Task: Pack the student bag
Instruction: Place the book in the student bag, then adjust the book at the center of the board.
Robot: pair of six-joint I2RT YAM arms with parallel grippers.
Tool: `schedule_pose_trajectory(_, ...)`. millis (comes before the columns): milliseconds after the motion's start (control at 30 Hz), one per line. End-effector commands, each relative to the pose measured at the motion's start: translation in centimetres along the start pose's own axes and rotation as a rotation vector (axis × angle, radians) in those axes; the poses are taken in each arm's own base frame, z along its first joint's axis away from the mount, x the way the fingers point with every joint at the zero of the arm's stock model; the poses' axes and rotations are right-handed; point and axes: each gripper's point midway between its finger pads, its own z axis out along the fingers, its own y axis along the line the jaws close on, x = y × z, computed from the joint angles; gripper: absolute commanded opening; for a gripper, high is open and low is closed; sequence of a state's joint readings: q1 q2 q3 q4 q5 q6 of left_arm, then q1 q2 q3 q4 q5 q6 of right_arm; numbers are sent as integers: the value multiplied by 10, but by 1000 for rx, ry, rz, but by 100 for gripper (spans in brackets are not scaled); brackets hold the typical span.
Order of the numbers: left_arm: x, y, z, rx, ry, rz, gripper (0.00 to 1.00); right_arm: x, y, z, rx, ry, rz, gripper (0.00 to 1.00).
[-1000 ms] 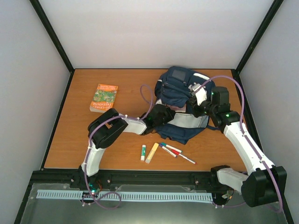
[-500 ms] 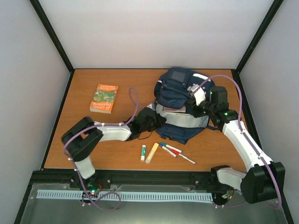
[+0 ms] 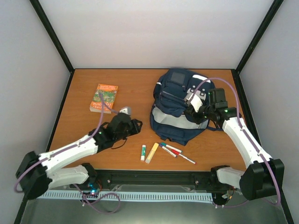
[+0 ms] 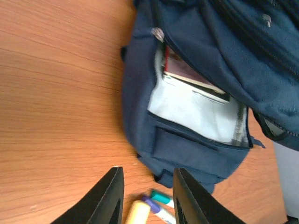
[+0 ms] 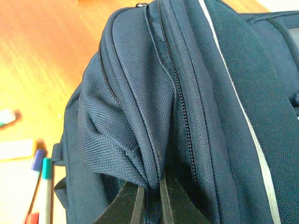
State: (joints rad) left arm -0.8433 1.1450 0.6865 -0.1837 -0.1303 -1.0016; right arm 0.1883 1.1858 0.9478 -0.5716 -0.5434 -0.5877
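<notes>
The student bag (image 3: 180, 105), navy with thin white stripes, lies at the table's back right. Its main opening gapes toward the left arm, showing pale lining (image 4: 196, 109) and a book (image 4: 187, 74) inside. My right gripper (image 3: 194, 114) is shut on a fold of the bag's top fabric beside a zipper (image 5: 150, 196) and holds it up. My left gripper (image 3: 134, 126) hangs over bare table left of the bag. It is open (image 4: 147, 196) and holds nothing. The bag's lower edge and some pen tips lie beyond its fingers.
An orange book (image 3: 104, 97) lies at the back left. In front of the bag are a white glue stick (image 3: 143, 152), a yellow stick (image 3: 151, 152) and several pens (image 3: 176, 152). The pens (image 4: 161, 203) and the yellow stick (image 4: 138, 212) also show in the left wrist view.
The left arm has drawn back out of the bag toward the left and near side, and its jaws have opened. The right gripper keeps its hold on the bag's fabric.
</notes>
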Motion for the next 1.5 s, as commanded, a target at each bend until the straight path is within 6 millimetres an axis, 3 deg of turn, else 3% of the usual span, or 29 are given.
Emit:
schedule_pose_trajectory(0, 0, 65, -24, -179, -4, 19, 34, 14, 25, -4, -112, 52, -75, 6)
schedule_pose_trajectory(133, -2, 94, -32, -209, -20, -47, 46, 42, 31, 8, -124, 131, -41, 10)
schedule_pose_trajectory(200, -4, 101, -34, -214, -13, -60, 61, 48, 38, 13, -155, 138, 14, 13)
schedule_pose_trajectory(300, -8, 110, -36, -244, 31, -100, 82, 56, 56, 17, -223, 146, 56, 29)
schedule_pose_trajectory(367, -11, 112, -33, -241, 59, -150, 87, 57, 54, 15, -198, 162, 62, 42)
schedule_pose_trajectory(467, -22, 116, -30, -256, 48, -206, 90, 50, 48, 4, -147, 161, 25, 53)
schedule_pose_trajectory(533, -39, 117, -29, -273, 23, -234, 92, 38, 44, -4, -124, 139, 7, 58)
schedule_pose_trajectory(667, -78, 140, -33, -383, -27, -340, 94, 18, 50, -8, -171, 74, 26, 60)
schedule_pose_trajectory(867, -143, 173, -35, -455, -135, -496, 96, 14, 57, 3, -226, 6, 69, 62)
schedule_pose_trajectory(1067, -224, 202, -29, -604, -242, -416, 100, 25, 59, 4, -206, 5, 45, 63)
schedule_pose_trajectory(1233, -267, 241, -6, -689, -202, -387, 100, 28, 61, 2, -198, 4, 34, 64)
schedule_pose_trajectory(1333, -284, 260, 21, -680, -139, -381, 100, 28, 60, 1, -190, 0, 23, 64)
schedule_pose_trajectory(1467, -310, 266, 55, -661, -68, -301, 100, 30, 58, 4, -181, 11, 19, 64)
